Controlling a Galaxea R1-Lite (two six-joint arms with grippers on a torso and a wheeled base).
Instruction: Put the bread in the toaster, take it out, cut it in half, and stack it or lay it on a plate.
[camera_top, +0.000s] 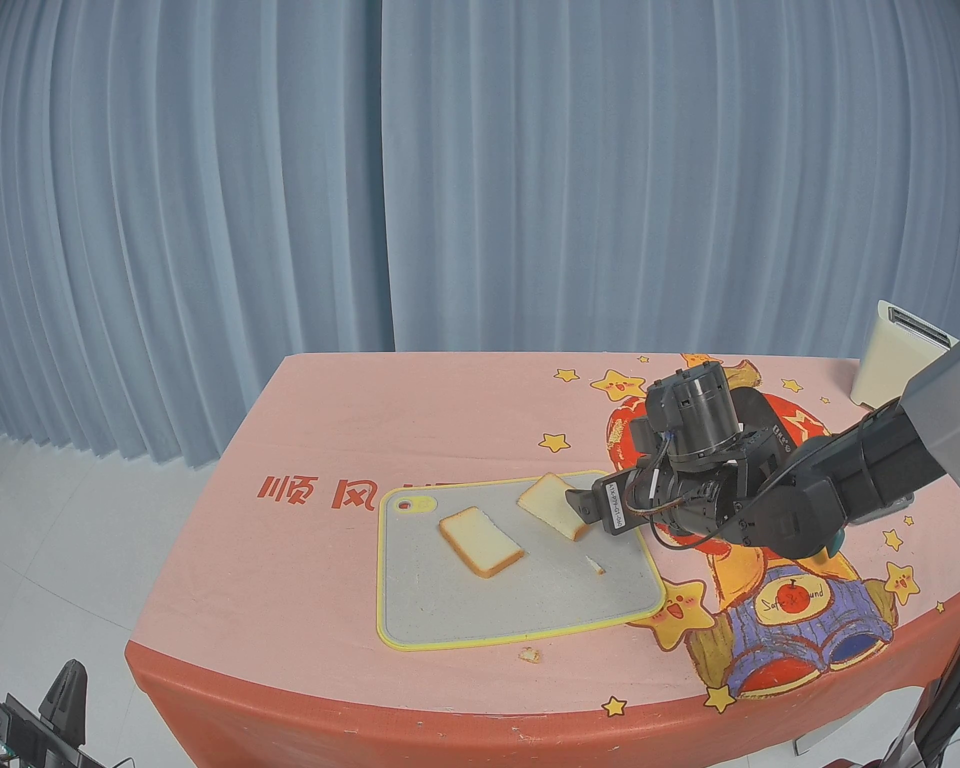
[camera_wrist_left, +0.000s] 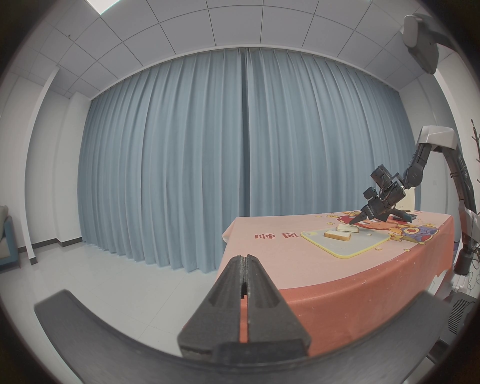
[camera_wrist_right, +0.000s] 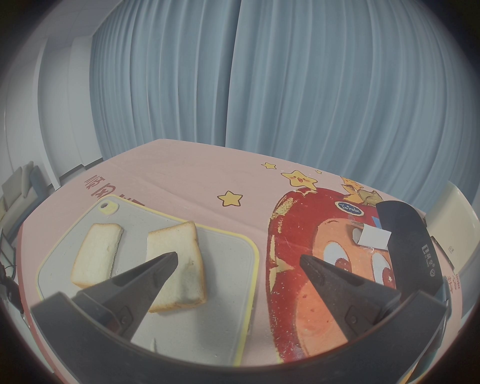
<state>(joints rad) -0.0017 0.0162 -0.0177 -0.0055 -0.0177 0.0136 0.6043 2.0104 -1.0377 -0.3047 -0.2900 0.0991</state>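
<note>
By the bench's (camera_top: 330, 420) front edge, the cutting board (camera_top: 520, 600) carries a near bread half (camera_top: 480, 541) and a far bread half (camera_top: 550, 505). The right tool (camera_wrist_right: 237, 260) gapes at the far one; the left tool (camera_wrist_left: 243, 265) is pinched together.

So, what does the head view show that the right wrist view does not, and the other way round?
The head view adds a crumb on the tablecloth in front of the cutting board, and the right arm from outside. The right wrist view adds the right gripper seen from behind, fingers wide open, and a white label on a black object. Both share one bread half, the other bread half, the board and the curtain.
</note>
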